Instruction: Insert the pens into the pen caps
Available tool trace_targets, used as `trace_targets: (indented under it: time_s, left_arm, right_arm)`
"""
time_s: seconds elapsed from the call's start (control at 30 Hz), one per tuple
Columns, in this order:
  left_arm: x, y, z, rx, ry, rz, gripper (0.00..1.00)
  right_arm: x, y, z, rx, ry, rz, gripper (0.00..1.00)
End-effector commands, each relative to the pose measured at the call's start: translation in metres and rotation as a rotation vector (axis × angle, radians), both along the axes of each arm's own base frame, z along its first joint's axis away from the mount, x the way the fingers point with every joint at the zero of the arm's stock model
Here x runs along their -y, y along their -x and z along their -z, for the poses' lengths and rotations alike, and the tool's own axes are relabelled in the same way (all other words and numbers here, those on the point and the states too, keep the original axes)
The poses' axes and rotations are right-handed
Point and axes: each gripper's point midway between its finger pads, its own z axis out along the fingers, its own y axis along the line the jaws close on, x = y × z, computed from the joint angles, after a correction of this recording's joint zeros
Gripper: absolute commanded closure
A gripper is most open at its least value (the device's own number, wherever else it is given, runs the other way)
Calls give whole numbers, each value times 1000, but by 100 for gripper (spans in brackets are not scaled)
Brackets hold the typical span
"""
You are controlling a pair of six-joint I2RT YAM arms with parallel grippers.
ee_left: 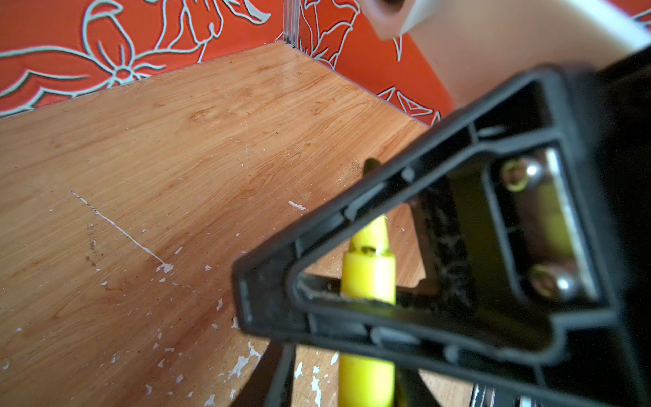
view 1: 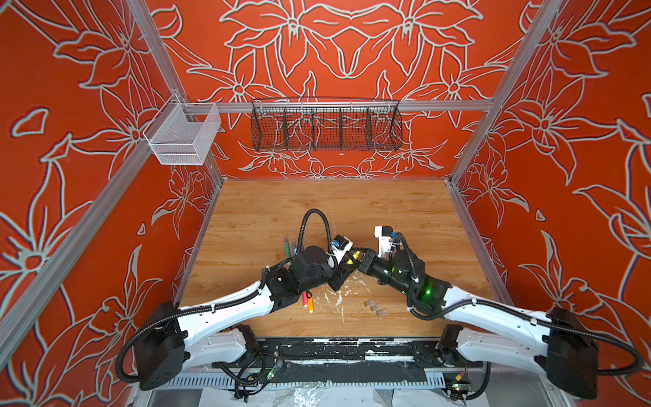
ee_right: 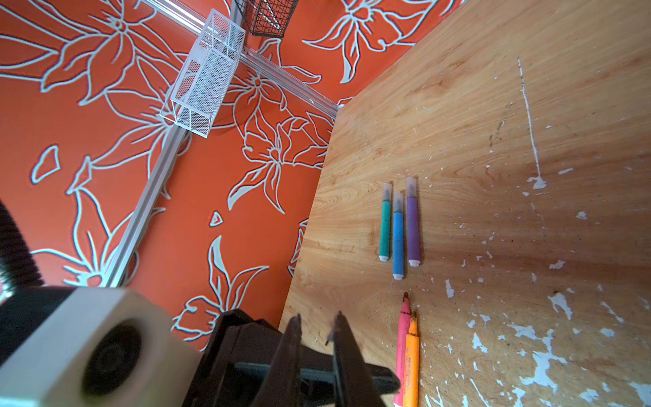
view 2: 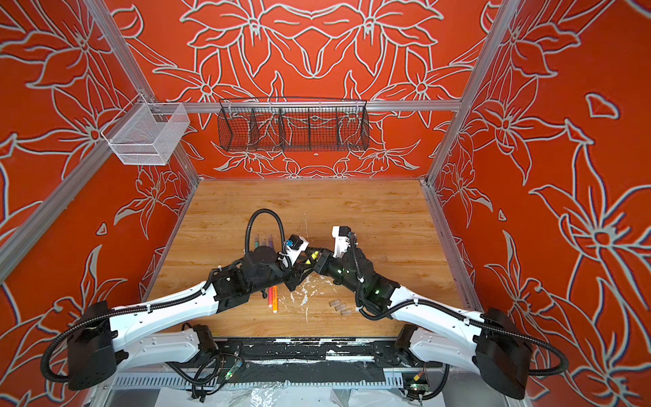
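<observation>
Above the table's middle, my left gripper (view 1: pixel 347 266) and right gripper (view 1: pixel 360 262) meet tip to tip around the yellow pen (view 1: pixel 355 254). In the left wrist view the yellow pen (ee_left: pixel 368 278) runs up between my left fingers (ee_left: pixel 278 373), which stand apart from it, and my right gripper's finger lies across it, shut on it. Three loose pen caps (view 1: pixel 375 307) lie front right. Uncapped pink (ee_right: pixel 403 327) and orange (ee_right: pixel 411 356) pens lie together. Green (ee_right: pixel 385 229), blue (ee_right: pixel 398 239) and purple (ee_right: pixel 413 229) pens wear caps.
White paint flecks (view 1: pixel 338 299) are scattered over the wooden table (view 1: pixel 387 218). A white mesh basket (view 1: pixel 183 135) hangs at the back left and a black wire basket (view 1: pixel 326 127) on the back rail. Red patterned walls enclose three sides.
</observation>
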Motion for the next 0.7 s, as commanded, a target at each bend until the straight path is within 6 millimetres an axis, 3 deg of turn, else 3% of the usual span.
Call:
trace_targets:
  time_s: [0.0, 0.4, 0.67]
  left_arm:
    - [0, -2, -10, 34, 25, -3, 70]
    - [2, -1, -9, 29, 22, 5, 77]
    - [2, -2, -9, 28, 22, 6, 100]
  right_arm:
    - [-1, 3, -15, 26, -41, 14, 100]
    - [6, 4, -23, 47, -71, 44, 100]
    - [9, 3, -27, 59, -62, 57, 100]
